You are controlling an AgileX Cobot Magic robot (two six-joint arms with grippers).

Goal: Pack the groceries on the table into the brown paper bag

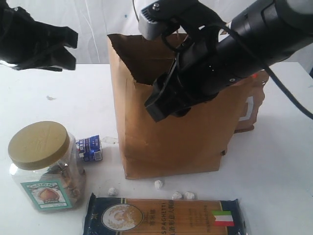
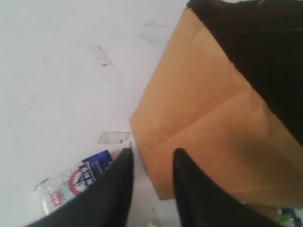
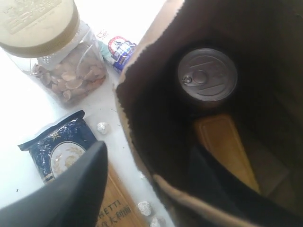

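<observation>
The right tool [image 3: 149,156] hung spread over the bag [image 1: 166,142], one finger outside its front wall and one inside, pinching nothing. A sideways pull from there could have snagged the ragged rim, torn it or tipped the bag, though the can and the flat yellowish item inside gave some ballast. The left tool [image 2: 153,156], partly spread and empty, hovered above the surface [image 1: 58,98] near the carton [image 2: 78,182]. The clear jar [image 1: 44,166], spaghetti [image 1: 161,218], foil balls [image 1: 158,184] and pouch [image 1: 259,98] were outside the bag. The clear jar, being wide, might have slipped from a grip; the long spaghetti might have jammed at the rim; the balls could have rolled off.
</observation>
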